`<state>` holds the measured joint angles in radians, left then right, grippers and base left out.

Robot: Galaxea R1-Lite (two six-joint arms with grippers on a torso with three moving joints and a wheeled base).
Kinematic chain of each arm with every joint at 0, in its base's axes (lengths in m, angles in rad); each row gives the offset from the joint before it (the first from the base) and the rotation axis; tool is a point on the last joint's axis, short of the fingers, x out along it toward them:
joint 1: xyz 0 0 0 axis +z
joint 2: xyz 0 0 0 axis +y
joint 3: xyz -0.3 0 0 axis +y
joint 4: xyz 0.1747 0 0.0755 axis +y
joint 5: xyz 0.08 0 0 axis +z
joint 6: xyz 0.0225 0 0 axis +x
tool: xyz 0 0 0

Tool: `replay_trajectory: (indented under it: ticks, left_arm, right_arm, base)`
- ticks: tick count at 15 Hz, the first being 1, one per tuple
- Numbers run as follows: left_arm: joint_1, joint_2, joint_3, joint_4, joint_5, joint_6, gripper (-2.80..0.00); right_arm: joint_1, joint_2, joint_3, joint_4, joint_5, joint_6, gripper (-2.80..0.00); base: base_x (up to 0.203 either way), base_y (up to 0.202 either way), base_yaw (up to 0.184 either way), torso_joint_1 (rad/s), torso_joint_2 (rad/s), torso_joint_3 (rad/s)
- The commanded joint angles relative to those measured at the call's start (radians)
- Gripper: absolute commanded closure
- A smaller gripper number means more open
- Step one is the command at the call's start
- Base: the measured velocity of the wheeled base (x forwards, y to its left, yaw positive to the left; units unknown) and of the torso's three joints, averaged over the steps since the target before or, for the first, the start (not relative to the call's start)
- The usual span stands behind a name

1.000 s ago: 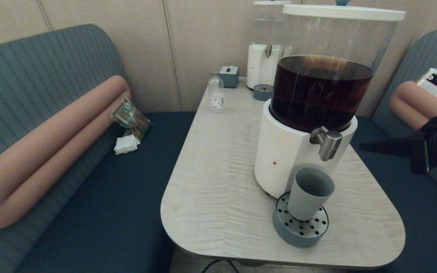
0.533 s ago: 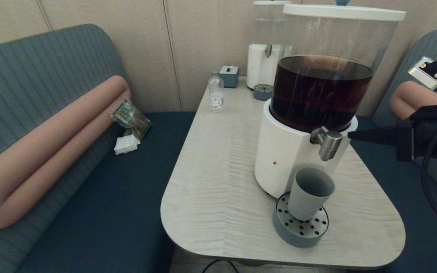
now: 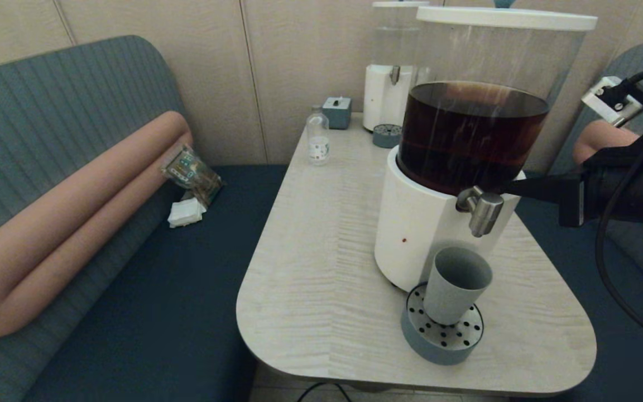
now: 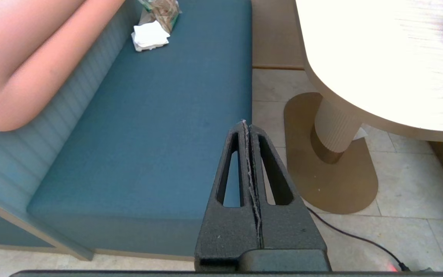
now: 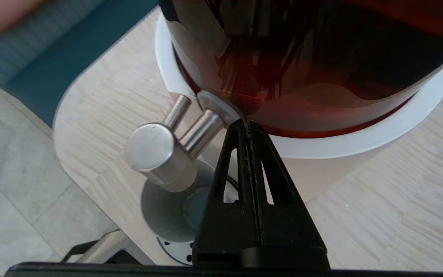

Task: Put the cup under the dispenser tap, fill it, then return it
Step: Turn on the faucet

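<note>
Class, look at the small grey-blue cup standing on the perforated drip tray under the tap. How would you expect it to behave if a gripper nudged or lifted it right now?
The cup looks empty and thin-walled, so probably light and easily shifted. It is tall with a narrower base, so a high push might tip it. Its matte, tapered wall may slip downward in a loose grip.

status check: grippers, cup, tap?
Right gripper shut, tip beside the dispenser tap. Left gripper shut, parked low off the table. Cup upright on drip tray under tap. Nothing blocking.
</note>
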<state>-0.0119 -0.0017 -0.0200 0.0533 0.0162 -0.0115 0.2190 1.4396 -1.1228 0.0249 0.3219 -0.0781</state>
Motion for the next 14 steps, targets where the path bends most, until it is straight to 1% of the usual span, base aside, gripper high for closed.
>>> replay_trajectory:
  ticks: [1, 7, 10, 14]
  left_arm:
    - [0.000, 0.002, 0.000, 0.002, 0.001, -0.001, 0.00]
    - [0.000, 0.002, 0.000, 0.000, 0.001, -0.001, 0.00]
    - [0.000, 0.002, 0.000, 0.000, 0.001, -0.001, 0.00]
    - [0.000, 0.002, 0.000, 0.001, 0.001, -0.001, 0.00]
  right_arm:
    - [0.007, 0.016, 0.000, 0.000, -0.010, -0.003, 0.00]
    - [0.034, 0.035, 0.000, -0.005, -0.010, -0.003, 0.00]
    - [0.036, 0.044, 0.000, -0.046, -0.012, -0.023, 0.00]
    - [0.043, 0.045, -0.008, -0.053, -0.013, -0.023, 0.00]
  base:
    - [0.000, 0.000, 0.000, 0.000, 0.00, 0.000]
    - [0.000, 0.000, 0.000, 0.000, 0.00, 0.000]
    - [0.000, 0.000, 0.000, 0.000, 0.00, 0.000]
    - [0.000, 0.000, 0.000, 0.000, 0.00, 0.000]
